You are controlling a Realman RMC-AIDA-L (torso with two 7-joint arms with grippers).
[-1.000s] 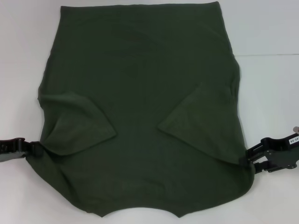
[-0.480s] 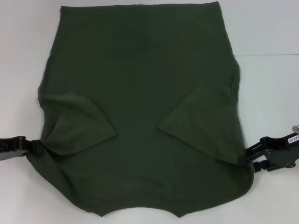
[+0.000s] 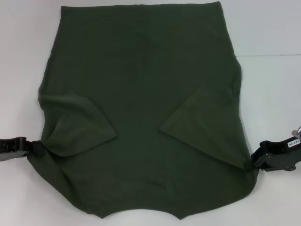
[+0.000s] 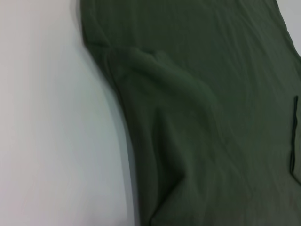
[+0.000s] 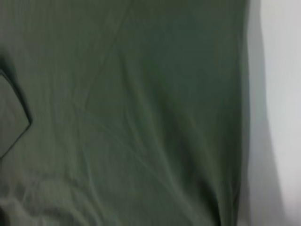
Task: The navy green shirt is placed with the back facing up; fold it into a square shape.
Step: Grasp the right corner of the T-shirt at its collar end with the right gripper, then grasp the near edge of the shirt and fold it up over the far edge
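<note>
Shirt (image 3: 141, 108) lay flat on the white table (image 3: 273, 37), plain side up, its long axis running from near to far, hem far and collar notch at the near edge. Both sleeves were already folded in over the body, the left one (image 3: 77, 125) and the right one (image 3: 207, 125) lying as flaps pointing toward the middle.

My left gripper (image 3: 36, 149) sat at the shirt's left edge, near the shoulder, and my right gripper (image 3: 251, 162) at the right edge, directly opposite, so the cloth lay between them and each arm was equally close to its own side. My right jaws were still closing on the edge of the fabric. My left jaws already gripped the fabric.

I judged the coming move to be lifting the near end and carrying it far along the long axis, both arms keeping level.
</note>
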